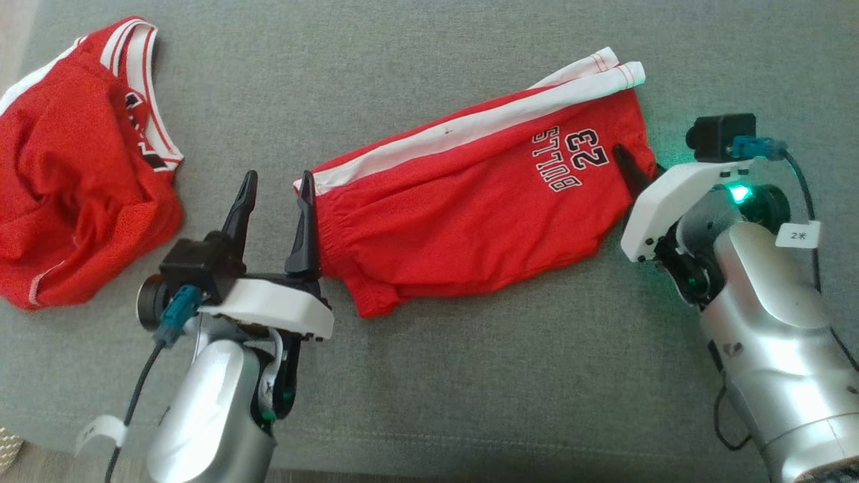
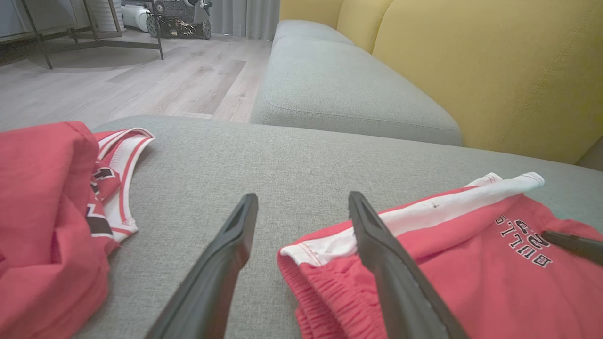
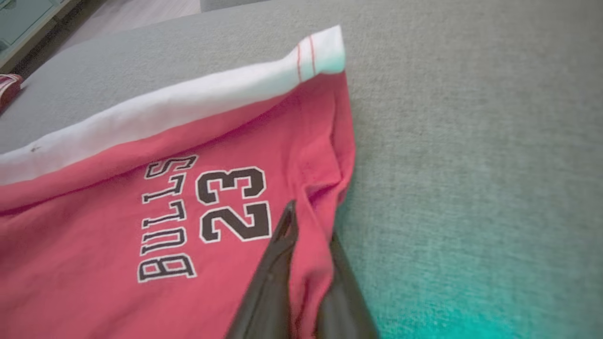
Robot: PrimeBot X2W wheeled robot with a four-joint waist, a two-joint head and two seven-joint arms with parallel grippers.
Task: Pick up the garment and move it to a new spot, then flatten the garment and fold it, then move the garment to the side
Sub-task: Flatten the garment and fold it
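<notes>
Right gripper pinches shorts; jersey crumpled leftward.

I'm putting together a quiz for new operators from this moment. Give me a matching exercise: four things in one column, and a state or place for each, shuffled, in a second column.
Things
1. left hand
2. right hand
3. shorts
4. jersey

States or places
A. crumpled, at the far left of the cushion
B. closed on a fold of red fabric
C. open, holding nothing
D. laid out mid-cushion, printed BULLS 23

Pairs: 1-C; 2-B; 3-D; 4-A
</notes>
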